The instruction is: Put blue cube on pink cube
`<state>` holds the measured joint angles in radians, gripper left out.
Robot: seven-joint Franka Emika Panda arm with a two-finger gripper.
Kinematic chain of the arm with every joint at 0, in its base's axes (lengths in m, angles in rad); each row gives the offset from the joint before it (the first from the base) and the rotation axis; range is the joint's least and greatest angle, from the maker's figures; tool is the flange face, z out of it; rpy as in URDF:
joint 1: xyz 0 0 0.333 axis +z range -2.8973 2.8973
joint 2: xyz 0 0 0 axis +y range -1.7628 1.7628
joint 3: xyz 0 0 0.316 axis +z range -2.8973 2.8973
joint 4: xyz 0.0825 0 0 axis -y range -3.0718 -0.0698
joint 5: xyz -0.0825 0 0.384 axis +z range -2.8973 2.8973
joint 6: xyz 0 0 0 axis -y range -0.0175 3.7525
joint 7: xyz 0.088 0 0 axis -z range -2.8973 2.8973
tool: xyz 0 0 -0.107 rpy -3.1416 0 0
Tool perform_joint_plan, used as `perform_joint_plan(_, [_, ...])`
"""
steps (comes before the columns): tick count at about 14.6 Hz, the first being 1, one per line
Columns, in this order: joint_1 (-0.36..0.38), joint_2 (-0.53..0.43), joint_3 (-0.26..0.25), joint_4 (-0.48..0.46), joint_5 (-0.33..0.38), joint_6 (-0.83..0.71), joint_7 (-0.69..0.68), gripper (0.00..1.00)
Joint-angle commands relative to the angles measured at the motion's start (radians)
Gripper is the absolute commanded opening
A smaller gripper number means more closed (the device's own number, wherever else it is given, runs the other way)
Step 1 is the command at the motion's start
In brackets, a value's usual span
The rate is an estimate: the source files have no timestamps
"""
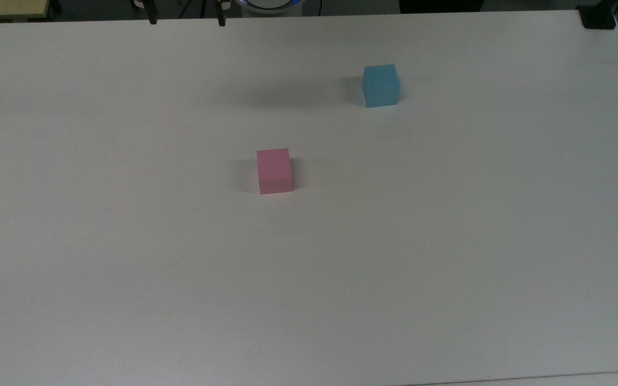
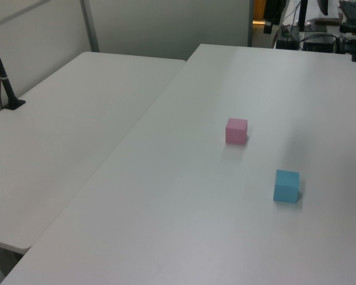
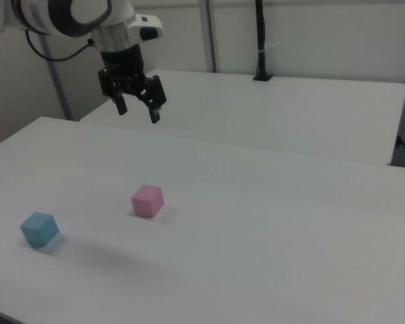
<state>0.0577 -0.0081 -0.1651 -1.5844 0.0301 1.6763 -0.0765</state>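
On the white table [image 1: 126, 241] we see the pink cube [image 1: 274, 171] mid-surface and the blue cube [image 1: 380, 86] well apart toward the top view's upper right. High above both, the gripper [image 3: 139, 108] hangs empty, fingers spread. No readable markings on either cube.

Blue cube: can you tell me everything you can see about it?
The blue cube is a small, plain, matte sky-blue block with sharp edges. It sits flat on the white table, alone, with nothing touching it. The pink cube stands apart from it, and the gripper hangs open in the air, away from both.
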Motion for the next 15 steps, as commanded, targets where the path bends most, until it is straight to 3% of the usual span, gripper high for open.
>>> perform_joint_plan(1, [0.005,-0.009,-0.013,-0.003,0.022,-0.026,0.022,1.00])
perform_joint_plan(15, [0.008,-0.009,-0.013,-0.002,0.013,-0.026,0.006,1.00])
